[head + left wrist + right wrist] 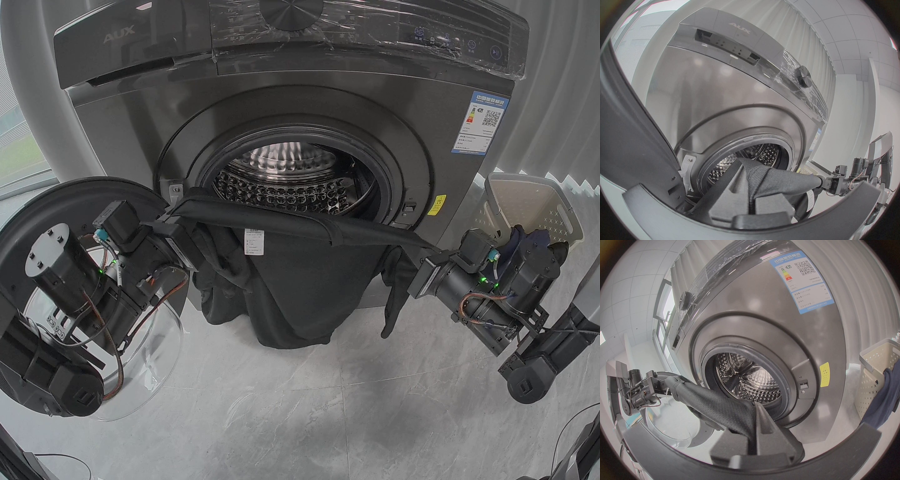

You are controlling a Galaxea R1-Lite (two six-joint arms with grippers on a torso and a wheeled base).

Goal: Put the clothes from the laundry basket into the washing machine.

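Left gripper [180, 226], right gripper [424, 251] clamp black mesh garment [294, 281] — taut across dimpled steel drum [287, 184].

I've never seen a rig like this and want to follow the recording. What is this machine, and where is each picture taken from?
This is a two-armed robot on wheels doing laundry. The head view comes from a camera on its head, looking down; the other two come from cameras on its wrists. The left gripper and the right gripper are both shut on a dark garment, stretched between them before the washing machine, whose round door stands open on the robot's left. The garment hangs in front of the opening, not yet inside the drum. On the floor at the right stands the laundry basket, with a blue cloth draped over its rim.
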